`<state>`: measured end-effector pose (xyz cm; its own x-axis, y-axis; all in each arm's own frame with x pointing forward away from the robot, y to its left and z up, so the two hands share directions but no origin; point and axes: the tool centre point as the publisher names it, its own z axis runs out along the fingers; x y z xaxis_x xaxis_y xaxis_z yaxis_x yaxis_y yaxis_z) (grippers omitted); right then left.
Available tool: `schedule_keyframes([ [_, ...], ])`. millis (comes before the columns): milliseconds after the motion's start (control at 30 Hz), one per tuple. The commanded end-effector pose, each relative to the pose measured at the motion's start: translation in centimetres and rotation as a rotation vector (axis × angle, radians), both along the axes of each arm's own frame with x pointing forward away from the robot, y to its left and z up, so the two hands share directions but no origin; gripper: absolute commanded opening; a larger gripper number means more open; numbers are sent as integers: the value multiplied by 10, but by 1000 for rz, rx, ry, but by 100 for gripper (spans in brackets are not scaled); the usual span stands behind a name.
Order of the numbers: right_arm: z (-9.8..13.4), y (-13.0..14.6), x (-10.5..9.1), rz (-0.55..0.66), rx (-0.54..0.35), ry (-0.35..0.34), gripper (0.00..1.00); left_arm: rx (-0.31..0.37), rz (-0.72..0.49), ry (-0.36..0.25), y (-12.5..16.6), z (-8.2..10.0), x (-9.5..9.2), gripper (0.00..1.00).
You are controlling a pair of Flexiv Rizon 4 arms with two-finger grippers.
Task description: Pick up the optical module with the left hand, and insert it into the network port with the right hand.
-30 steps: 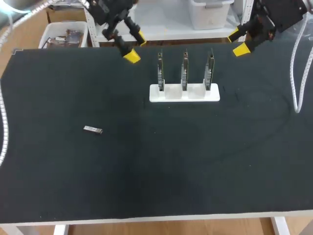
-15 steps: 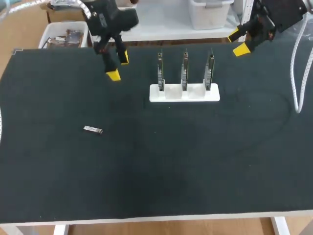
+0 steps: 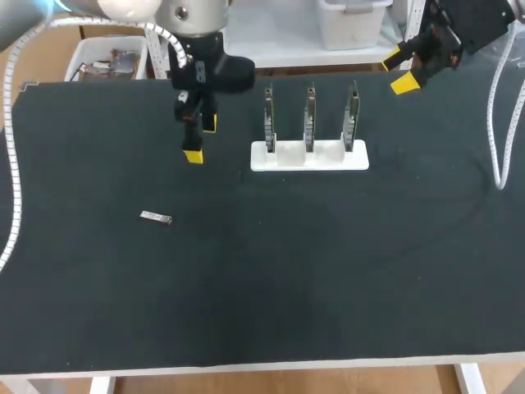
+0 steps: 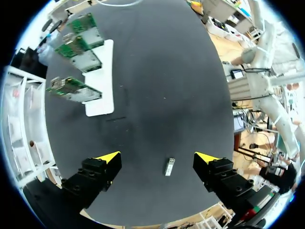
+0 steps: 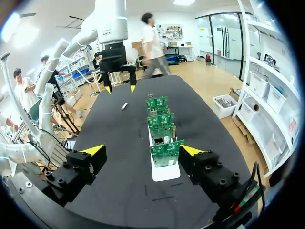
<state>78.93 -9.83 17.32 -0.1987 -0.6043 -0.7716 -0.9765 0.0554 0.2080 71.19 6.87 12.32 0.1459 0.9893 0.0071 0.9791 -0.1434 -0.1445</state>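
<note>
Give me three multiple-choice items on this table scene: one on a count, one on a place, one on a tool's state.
1. How many circuit boards stand in the white holder? A. Two. B. Three. C. Five.
2. Where is the optical module? A. In the white holder. B. On top of a board. C. Flat on the black table.
3. The left tool is: A. open and empty. B. shut on the module. C. shut on a board.
Answers: 1 B, three boards stand upright side by side. 2 C, it lies alone, apart from the holder. 3 A, its yellow tips stand wide apart and touch nothing.
</note>
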Motion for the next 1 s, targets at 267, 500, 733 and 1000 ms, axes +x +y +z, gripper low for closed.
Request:
schedule_keyframes([
  [267, 0, 0, -3, -6, -1, -5, 100, -65, 36, -56, 9, 2, 6, 100],
  [500, 0, 0, -3, -6, -1, -5, 100, -65, 36, -56, 9, 2, 6, 100],
  [733, 0, 0, -3, -6, -1, -5, 100, -65, 36, -56, 9, 2, 6, 100],
  [1000, 0, 0, -3, -6, -1, -5, 100, -65, 36, -56, 9, 2, 6, 100],
])
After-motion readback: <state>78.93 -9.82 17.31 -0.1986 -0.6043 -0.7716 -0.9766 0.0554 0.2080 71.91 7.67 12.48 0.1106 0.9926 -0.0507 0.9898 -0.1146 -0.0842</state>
